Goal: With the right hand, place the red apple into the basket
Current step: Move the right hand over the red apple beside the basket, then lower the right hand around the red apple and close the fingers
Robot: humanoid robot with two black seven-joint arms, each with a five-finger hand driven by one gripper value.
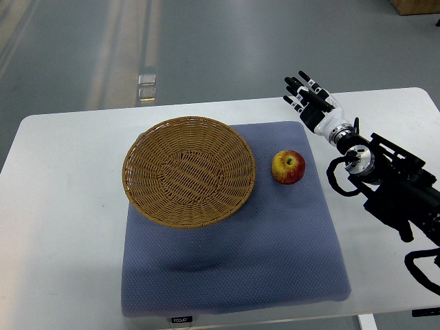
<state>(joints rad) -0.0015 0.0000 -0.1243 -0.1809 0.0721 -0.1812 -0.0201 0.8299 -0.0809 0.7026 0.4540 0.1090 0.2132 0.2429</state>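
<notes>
A red and yellow apple [288, 167] lies on a blue mat [275, 247], just right of a round wicker basket [189, 170]. The basket holds nothing. My right hand [304, 95] is open with fingers stretched out, above the table's far right side, up and to the right of the apple and apart from it. Its black arm [392, 182] comes in from the right edge. The left arm does not show.
The mat lies on a white table [62, 227]. The basket sits on the mat's far left part and overhangs its left edge. Grey floor lies beyond the table's far edge.
</notes>
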